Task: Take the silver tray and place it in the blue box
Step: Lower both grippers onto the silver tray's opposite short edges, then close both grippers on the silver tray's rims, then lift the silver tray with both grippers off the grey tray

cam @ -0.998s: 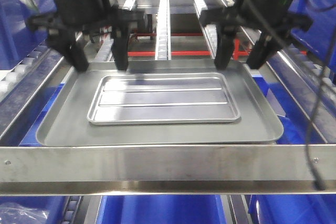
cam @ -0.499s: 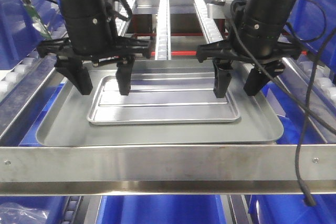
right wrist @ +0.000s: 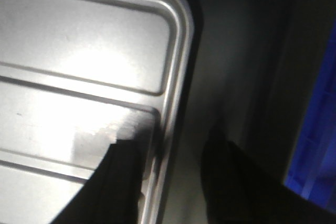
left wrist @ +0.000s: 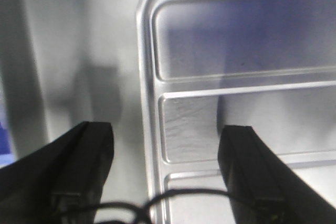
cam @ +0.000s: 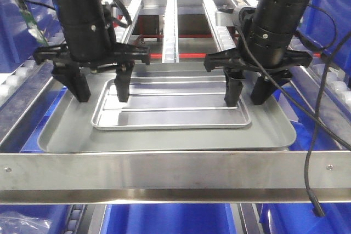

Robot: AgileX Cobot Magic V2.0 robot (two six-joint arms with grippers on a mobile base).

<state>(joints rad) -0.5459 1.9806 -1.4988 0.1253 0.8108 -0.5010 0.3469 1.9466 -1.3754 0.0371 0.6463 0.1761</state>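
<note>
The step in hand is the grasp. The silver tray (cam: 171, 104) lies flat inside the larger grey tray (cam: 164, 140) on the roller rack and is not yet lifted. The left claw (cam: 102, 96) straddles its left rim, one tip outside over the grey tray and the other over the shiny floor. The right claw (cam: 245, 100) straddles the right rim likewise. Both are released, spread well wider than the rim and holding nothing (whether the tips rest on metal I cannot tell). Next, I judge, both must pinch the thin rim together, lift it level and carry it to the blue box (cam: 164, 218) showing below the front rail.
</note>
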